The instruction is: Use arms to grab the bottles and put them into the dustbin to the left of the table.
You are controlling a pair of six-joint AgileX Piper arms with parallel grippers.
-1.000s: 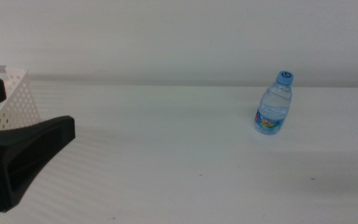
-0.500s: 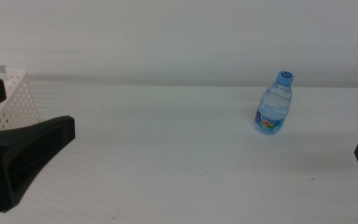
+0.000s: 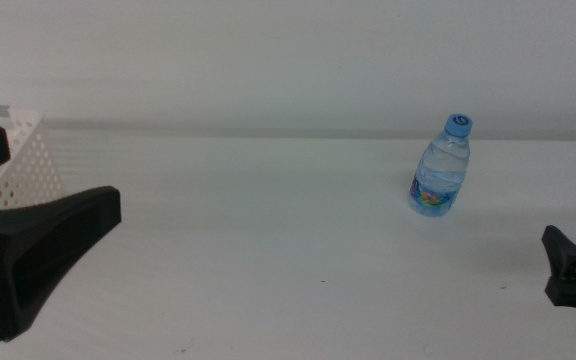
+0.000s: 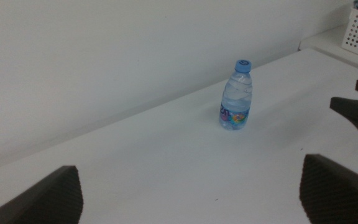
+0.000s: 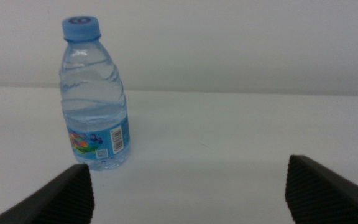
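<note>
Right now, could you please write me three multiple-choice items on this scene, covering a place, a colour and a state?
1. Where is the right hand?
A. at the table's right edge, short of the bottle
B. over the basket
C. around the bottle

2. What colour is the bottle's cap?
A. white
B. blue
C. red

3. How is the bottle?
A. lying down
B. held
C. upright, untouched

Key: 1 A, the middle view shows bare table between them; 2 B, it shows in every view; 3 C, it stands alone, and the left hand waits by the basket.
</note>
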